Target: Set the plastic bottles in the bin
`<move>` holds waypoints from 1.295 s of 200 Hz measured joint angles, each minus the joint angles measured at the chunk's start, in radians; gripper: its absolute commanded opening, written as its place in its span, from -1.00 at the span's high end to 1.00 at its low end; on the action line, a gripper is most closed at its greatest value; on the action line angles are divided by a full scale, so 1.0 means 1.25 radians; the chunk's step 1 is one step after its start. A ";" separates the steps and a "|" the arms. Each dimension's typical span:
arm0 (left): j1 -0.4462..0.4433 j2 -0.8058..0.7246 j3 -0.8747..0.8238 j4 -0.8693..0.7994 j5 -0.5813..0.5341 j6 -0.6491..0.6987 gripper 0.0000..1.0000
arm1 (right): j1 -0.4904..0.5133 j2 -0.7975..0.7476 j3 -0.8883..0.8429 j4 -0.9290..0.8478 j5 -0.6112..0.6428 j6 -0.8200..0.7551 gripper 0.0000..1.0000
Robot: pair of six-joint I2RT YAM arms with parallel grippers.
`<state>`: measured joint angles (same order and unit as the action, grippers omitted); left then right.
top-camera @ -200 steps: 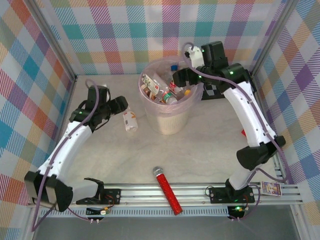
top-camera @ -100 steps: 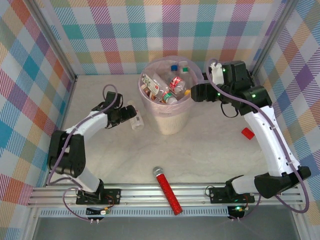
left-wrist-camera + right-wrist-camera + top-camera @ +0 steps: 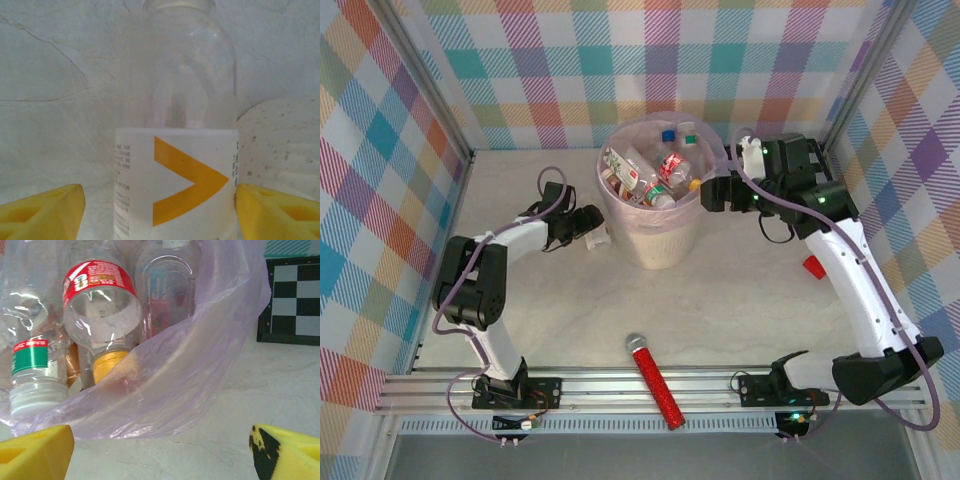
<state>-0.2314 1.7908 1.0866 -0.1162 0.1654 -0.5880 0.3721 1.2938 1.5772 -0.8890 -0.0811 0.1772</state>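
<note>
Evidently, the left gripper (image 3: pixel 159 197) is being held spread. Its yellow fingers (image 3: pixel 45 210) are being kept on either side of a clear bottle (image 3: pixel 175 165) with a white label and an orange chevron. A gap is being left at the lower left of the wrist frame, so the bottle is judged not yet pinched, and the straddle is judged to be for closing across the body. In the overhead view this bottle is lying on the table (image 3: pixel 540 310), left of centre and just beside the bin (image 3: pixel 655 240).

The right gripper (image 3: pixel 161 440) is likewise being held apart with nothing between its fingers. It is being kept high at the right of the bin's rim, against the pink bag (image 3: pixel 210 365), probably out of the way. The other bottles (image 3: pixel 645 180) are being contained in the bin at upper centre. A checkerboard (image 3: pixel 292 300) is being shown at the upper right of the right wrist frame.
</note>
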 measured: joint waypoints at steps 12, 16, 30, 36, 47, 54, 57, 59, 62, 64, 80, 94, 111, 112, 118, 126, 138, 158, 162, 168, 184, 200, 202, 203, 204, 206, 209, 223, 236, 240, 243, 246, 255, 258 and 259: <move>0.000 0.015 0.005 0.002 0.000 -0.003 -0.60 | 0.000 -0.010 -0.012 0.013 -0.015 0.001 -0.81; 0.000 0.020 0.006 0.002 0.000 -0.005 -0.60 | 0.000 -0.013 -0.016 0.017 -0.022 0.002 -0.81; 0.000 0.043 0.009 0.007 0.002 -0.014 -0.63 | 0.000 -0.023 -0.031 0.030 -0.042 0.002 -0.81; 0.000 0.051 0.010 0.007 0.002 -0.017 -0.63 | 0.000 -0.026 -0.037 0.034 -0.050 0.002 -0.81; 0.000 0.059 0.013 0.006 0.000 -0.022 -0.52 | 0.000 -0.030 -0.047 0.040 -0.061 0.003 -0.81; 0.000 0.059 0.017 0.004 0.001 -0.025 -0.45 | 0.000 -0.031 -0.052 0.042 -0.066 0.002 -0.81; 0.000 0.059 0.019 0.004 0.001 -0.023 -0.41 | 0.000 -0.031 -0.054 0.042 -0.067 0.002 -0.81; 0.000 0.060 0.020 0.005 0.000 -0.029 -0.40 | 0.000 -0.031 -0.056 0.043 -0.069 0.002 -0.81; 0.000 0.060 0.022 0.007 0.000 -0.027 -0.37 | 0.000 -0.032 -0.057 0.044 -0.070 0.002 -0.81; 0.000 0.061 0.022 0.008 -0.001 -0.028 -0.36 | 0.000 -0.032 -0.058 0.045 -0.070 0.002 -0.81; 0.000 0.062 0.022 0.010 -0.001 -0.040 -0.31 | 0.000 -0.033 -0.064 0.047 -0.075 0.002 -0.81; 0.000 0.062 0.022 0.010 -0.001 -0.047 -0.25 | 0.000 -0.038 -0.073 0.053 -0.086 0.002 -0.80; 0.000 0.055 0.018 0.011 -0.002 -0.057 -0.20 | 0.000 -0.060 -0.100 0.075 -0.112 -0.003 -0.81; 0.000 0.054 0.018 0.011 -0.002 -0.058 -0.20 | 0.000 -0.061 -0.102 0.076 -0.114 -0.003 -0.81; 0.002 0.046 0.013 0.011 -0.004 -0.063 -0.18 | 0.000 -0.076 -0.119 0.089 -0.126 -0.005 -0.82; 0.004 0.026 0.003 0.009 -0.008 -0.068 -0.14 | 0.000 -0.099 -0.143 0.108 -0.143 -0.006 -0.86; 0.005 -0.020 -0.016 0.005 -0.016 -0.082 -0.06 | 0.000 -0.132 -0.175 0.134 -0.170 -0.007 -0.96; 0.013 -0.147 -0.048 -0.005 -0.034 -0.114 0.03 | 0.002 -0.183 -0.220 0.190 -0.223 0.000 -0.98; 0.015 -0.179 -0.054 -0.006 -0.038 -0.124 0.05 | 0.006 -0.191 -0.228 0.202 -0.232 0.002 -0.98; 0.018 -0.226 -0.060 -0.009 -0.044 -0.139 0.06 | 0.013 -0.200 -0.237 0.217 -0.241 0.003 -0.98; 0.022 -0.341 -0.074 -0.006 -0.052 -0.184 0.10 | 0.050 -0.205 -0.247 0.246 -0.251 0.013 -0.98; 0.022 -0.442 -0.087 0.000 -0.046 -0.248 0.11 | 0.109 -0.194 -0.247 0.279 -0.242 0.020 -0.98; 0.021 -0.454 -0.089 0.002 -0.044 -0.261 0.12 | 0.119 -0.192 -0.247 0.283 -0.239 0.020 -0.98; 0.020 -0.458 -0.090 0.003 -0.042 -0.265 0.12 | 0.122 -0.191 -0.247 0.284 -0.237 0.020 -0.98; 0.020 -0.465 -0.092 0.004 -0.042 -0.269 0.12 | 0.128 -0.190 -0.247 0.287 -0.234 0.021 -0.98; 0.019 -0.475 -0.092 0.006 -0.038 -0.279 0.12 | 0.136 -0.188 -0.247 0.292 -0.230 0.021 -0.98; 0.018 -0.487 -0.093 0.006 -0.033 -0.295 0.13 | 0.148 -0.184 -0.247 0.298 -0.224 0.021 -0.98; 0.009 -0.526 -0.090 0.009 -0.007 -0.357 0.13 | 0.193 -0.167 -0.247 0.331 -0.202 0.026 -0.98; -0.008 -0.542 -0.081 0.009 0.010 -0.413 0.14 | 0.226 -0.146 -0.247 0.367 -0.194 0.039 -0.98; -0.014 -0.546 -0.079 0.009 0.015 -0.426 0.15 | 0.234 -0.138 -0.247 0.380 -0.189 0.045 -0.98; -0.020 -0.548 -0.078 0.009 0.016 -0.441 0.15 | 0.241 -0.131 -0.246 0.388 -0.186 0.049 -0.98; -0.027 -0.551 -0.077 0.008 0.018 -0.450 0.15 | 0.247 -0.125 -0.245 0.396 -0.183 0.053 -0.98; -0.047 -0.563 -0.075 0.006 0.020 -0.489 0.15 | 0.270 -0.099 -0.236 0.412 -0.169 0.063 -0.98; -0.053 -0.566 -0.075 0.005 0.020 -0.499 0.15 | 0.277 -0.090 -0.230 0.414 -0.163 0.066 -0.98; -0.056 -0.569 -0.074 0.005 0.020 -0.504 0.15 | 0.280 -0.085 -0.227 0.417 -0.161 0.067 -0.98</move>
<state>-0.3012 1.0801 0.9936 -0.1097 0.1909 -1.2182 0.7223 1.1881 1.2938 -0.3683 -0.2825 0.2615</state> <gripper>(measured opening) 0.584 0.990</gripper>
